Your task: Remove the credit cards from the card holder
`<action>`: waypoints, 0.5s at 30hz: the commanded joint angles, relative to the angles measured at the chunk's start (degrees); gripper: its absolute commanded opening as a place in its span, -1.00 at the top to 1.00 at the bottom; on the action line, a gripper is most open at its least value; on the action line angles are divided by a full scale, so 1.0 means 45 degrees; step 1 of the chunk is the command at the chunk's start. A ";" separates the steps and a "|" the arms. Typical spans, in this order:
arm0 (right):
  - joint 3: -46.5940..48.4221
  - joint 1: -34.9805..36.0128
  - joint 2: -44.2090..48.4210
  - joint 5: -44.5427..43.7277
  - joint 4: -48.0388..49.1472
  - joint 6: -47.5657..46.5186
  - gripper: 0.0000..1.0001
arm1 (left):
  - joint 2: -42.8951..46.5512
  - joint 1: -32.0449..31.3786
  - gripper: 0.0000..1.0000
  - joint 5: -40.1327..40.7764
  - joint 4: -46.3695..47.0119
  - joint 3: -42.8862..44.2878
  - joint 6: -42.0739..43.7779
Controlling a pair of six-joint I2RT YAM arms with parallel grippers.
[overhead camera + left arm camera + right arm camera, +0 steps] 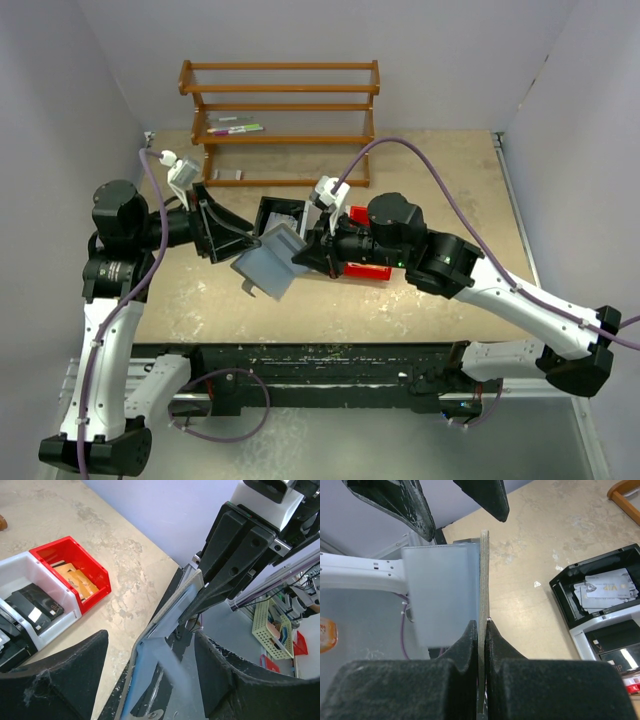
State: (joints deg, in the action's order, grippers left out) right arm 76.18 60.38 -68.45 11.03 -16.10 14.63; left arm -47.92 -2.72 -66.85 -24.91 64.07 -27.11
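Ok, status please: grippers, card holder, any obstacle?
Right gripper shut on card holder, held in air. Left gripper open, astride it. No obstacle seen.

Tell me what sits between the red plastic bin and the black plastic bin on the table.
A white plastic bin holding dark cards; the left wrist view shows it best.

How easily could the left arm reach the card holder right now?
Probably easily, yes. The card holder is held up, pinched at one edge by the right end effector, and the left end effector stands open right at its free panel with nothing between.
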 commanded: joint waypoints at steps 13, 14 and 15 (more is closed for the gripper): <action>0.0370 0.0001 0.0387 0.0483 0.2362 0.0542 1.00 | 0.0399 -0.0040 -0.13 -0.0240 -0.0993 -0.1213 0.1798; 0.0328 0.0015 0.0327 0.0624 0.2559 0.0679 1.00 | 0.0464 -0.0040 -0.05 -0.0227 -0.1175 -0.1272 0.2015; 0.0284 -0.0003 0.0278 0.0724 0.2715 0.0814 1.00 | 0.0506 -0.0037 0.02 -0.0287 -0.1261 -0.1314 0.2144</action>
State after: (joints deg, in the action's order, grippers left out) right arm 76.34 60.38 -68.40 11.05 -12.86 15.22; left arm -46.78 -2.72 -67.44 -26.68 59.20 -24.01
